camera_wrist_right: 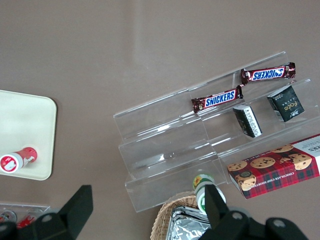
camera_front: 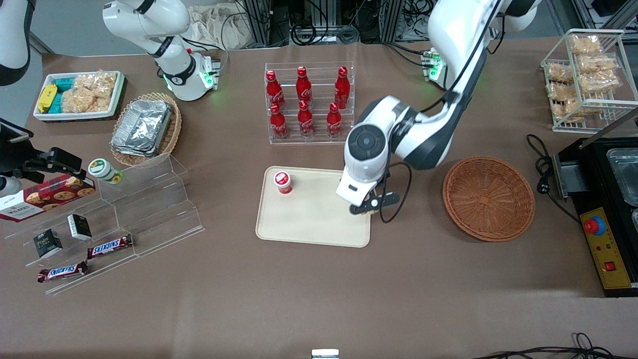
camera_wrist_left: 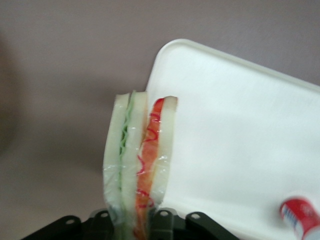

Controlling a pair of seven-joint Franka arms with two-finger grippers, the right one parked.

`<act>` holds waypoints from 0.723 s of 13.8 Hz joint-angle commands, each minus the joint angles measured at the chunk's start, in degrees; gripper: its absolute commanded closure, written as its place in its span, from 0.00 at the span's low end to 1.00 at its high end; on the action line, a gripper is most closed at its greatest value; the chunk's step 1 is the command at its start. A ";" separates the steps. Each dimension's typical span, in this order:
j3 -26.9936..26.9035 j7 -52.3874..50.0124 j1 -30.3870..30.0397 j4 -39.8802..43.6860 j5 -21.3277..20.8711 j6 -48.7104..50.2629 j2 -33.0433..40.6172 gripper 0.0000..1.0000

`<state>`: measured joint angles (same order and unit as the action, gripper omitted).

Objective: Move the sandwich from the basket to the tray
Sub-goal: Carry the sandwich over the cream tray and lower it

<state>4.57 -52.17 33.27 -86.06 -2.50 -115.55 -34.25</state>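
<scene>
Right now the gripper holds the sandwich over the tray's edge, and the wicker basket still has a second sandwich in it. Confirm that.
Wrong on the basket: the front view shows it empty. The rest stands: the gripper holds the sandwich over the tray edge.

We see the sandwich (camera_wrist_left: 140,165), white bread with green and red-orange filling, held upright on edge in the gripper (camera_wrist_left: 134,220) above the beige tray's (camera_front: 309,219) edge nearest the basket (camera_front: 488,198), which sits round, reddish-brown and empty beside it.
</scene>
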 commanded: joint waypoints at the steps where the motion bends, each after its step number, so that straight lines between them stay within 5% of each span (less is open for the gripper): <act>1: 0.09 -0.12 -0.40 2.83 0.91 -5.54 -4.15 0.78; 9: 0.44 0.23 0.83 2.56 1.18 -8.63 -9.17 0.69; 10: 0.53 0.23 0.83 2.56 1.27 -8.72 -9.17 0.55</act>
<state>5.18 -52.15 33.74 -85.20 -2.13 -124.24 -42.78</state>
